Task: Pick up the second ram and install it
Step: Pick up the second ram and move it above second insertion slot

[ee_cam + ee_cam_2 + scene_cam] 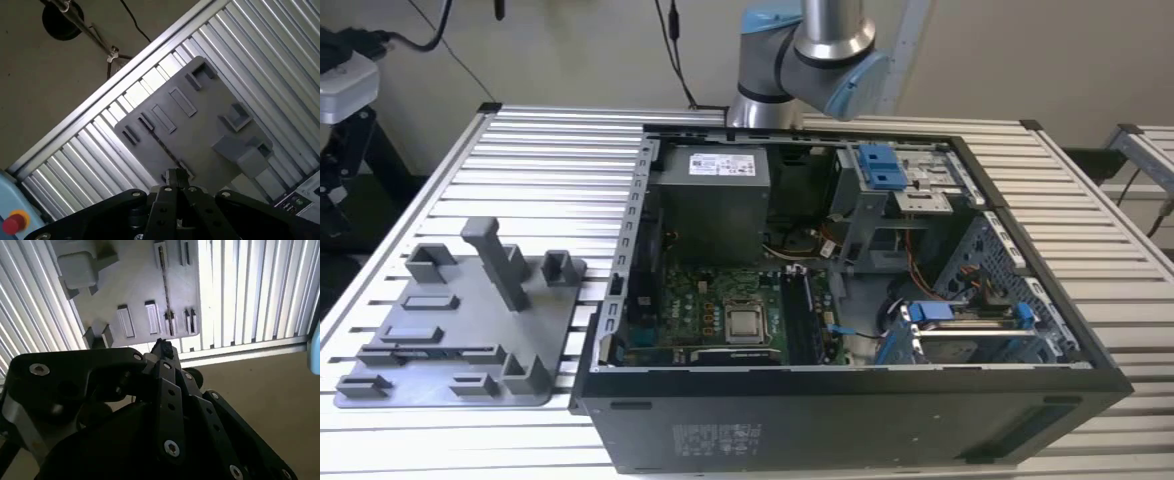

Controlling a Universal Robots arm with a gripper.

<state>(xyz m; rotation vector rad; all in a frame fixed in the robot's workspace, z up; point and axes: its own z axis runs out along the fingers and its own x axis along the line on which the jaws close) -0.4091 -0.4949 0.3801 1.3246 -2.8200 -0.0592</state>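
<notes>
The second ram (165, 290) stands on its edge as a thin dark strip in a slot of the grey fixture plate (135, 280). In the exterior view the second ram (434, 351) shows as a dark line near the front of that plate (467, 322), at the exterior view's left. My gripper (162, 347) hangs well above the plate's edge, apart from the stick. Its black fingertips (175, 176) are pressed together with nothing between them. The open computer case (854, 420) holds the motherboard (720, 300), with memory slots (807, 315) beside the processor.
The plate (200, 135) carries upright grey posts (500, 262) and several small clips. The slatted metal table (534, 160) lies under everything. The arm's shoulder (807, 50) rises behind the case. A power supply (710, 200) and blue drive brackets (881, 165) stand inside the case.
</notes>
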